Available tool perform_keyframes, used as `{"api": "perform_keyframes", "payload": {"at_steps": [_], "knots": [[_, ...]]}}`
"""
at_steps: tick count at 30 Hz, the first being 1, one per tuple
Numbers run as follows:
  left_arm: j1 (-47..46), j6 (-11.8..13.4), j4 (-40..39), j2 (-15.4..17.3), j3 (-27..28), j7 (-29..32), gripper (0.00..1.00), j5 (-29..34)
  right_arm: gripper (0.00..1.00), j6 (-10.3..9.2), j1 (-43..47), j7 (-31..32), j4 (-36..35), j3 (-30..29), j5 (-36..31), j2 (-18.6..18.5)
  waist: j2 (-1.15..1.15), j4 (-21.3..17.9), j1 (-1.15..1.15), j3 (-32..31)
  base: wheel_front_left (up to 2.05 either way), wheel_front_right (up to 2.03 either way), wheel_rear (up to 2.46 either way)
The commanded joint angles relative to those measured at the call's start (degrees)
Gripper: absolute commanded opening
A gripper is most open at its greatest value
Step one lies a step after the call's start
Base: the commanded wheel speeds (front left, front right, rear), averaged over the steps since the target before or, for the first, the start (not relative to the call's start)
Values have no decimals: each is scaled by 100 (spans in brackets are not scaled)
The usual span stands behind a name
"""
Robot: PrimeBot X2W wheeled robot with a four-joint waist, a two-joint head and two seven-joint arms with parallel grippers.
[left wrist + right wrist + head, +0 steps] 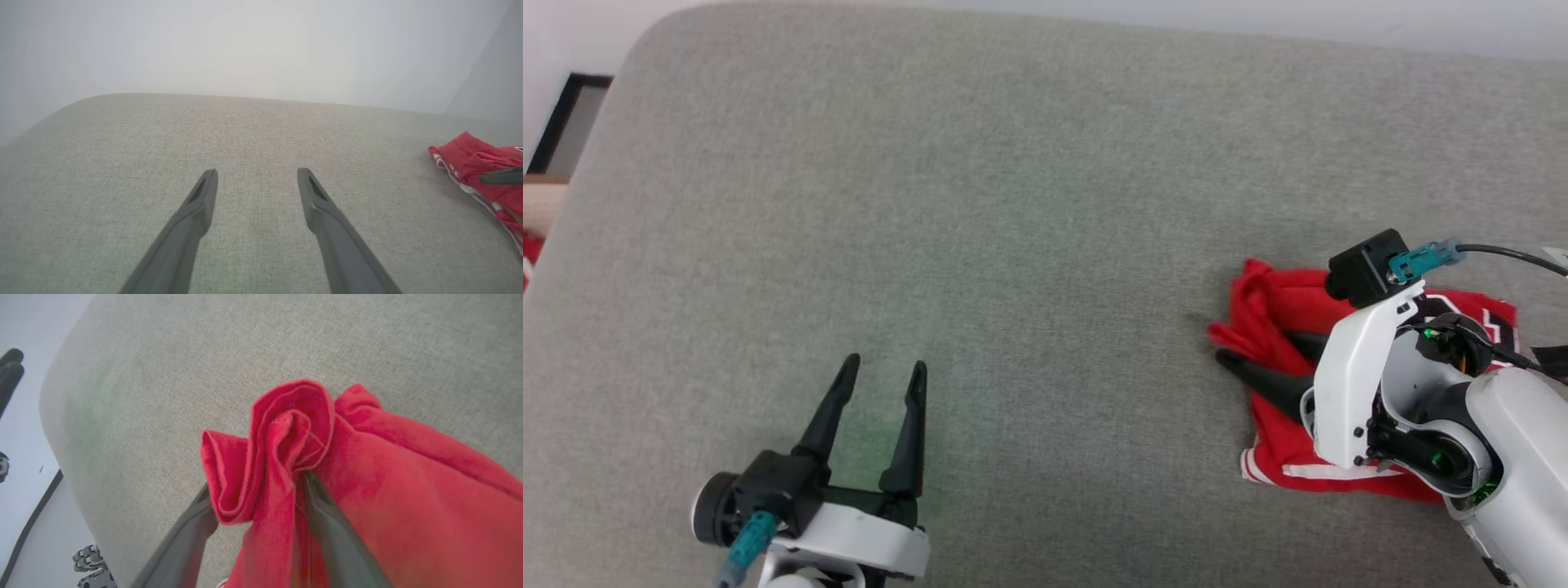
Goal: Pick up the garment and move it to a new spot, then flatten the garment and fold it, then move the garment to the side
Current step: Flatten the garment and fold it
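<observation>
Garment [282, 428] sits bunched between the parted right jaws.

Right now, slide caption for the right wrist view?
Right tool, fingers spread, straddles a bunched fold of the red garment lying on the grey fabric surface.

- The garment [1270, 306] is a red jersey with red-and-white striped trim and black, white-edged lettering.
- It lies crumpled in a loose heap, not spread flat.
- One red edge is bunched up into a rolled, ruffled fold.
- It rests on the grey surface [1013, 204], far to the robot's right.
</observation>
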Motion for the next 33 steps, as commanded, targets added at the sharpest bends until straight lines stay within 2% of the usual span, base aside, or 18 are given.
{"api": "perform_keyframes", "payload": {"at_steps": [1, 6, 12, 20, 27, 30, 33], "knots": [[38, -14, -11, 42, 29, -4, 100, -2, 100, -8, -24, -76, 16, 23, 108, 41, 0, -135, 0, -130, 0, 0, 0], [124, -14, -1, 109, 119, -4, 100, -74, 100, -8, -184, -362, 57, -71, 397, 103, 0, -395, 0, -303, 0, 0, 0], [153, -14, 255, 210, 55, -4, 100, -260, 100, -8, -150, -1001, 236, 42, 548, -103, 0, -678, 0, -438, 0, 0, 0], [64, -14, 508, 319, 88, -4, 100, -436, 100, -8, 32, -2775, 789, 297, 880, -364, 0, -984, 0, -520, 0, 0, 0], [169, -14, 604, 413, 227, -4, 100, -542, 100, -8, 142, -4352, 1542, 569, 558, -360, 0, -1187, 0, -717, 0, 0, 0], [253, -14, 549, 464, 293, -4, 100, -562, 100, -8, 190, -4787, 1729, 650, 438, -271, 0, -1242, 0, -806, 0, 0, 0], [349, -14, 453, 491, 398, -4, 100, -563, 100, -8, 290, -4944, 1805, 555, 294, -178, 0, -1254, 0, -914, 0, 0, 0]]}}
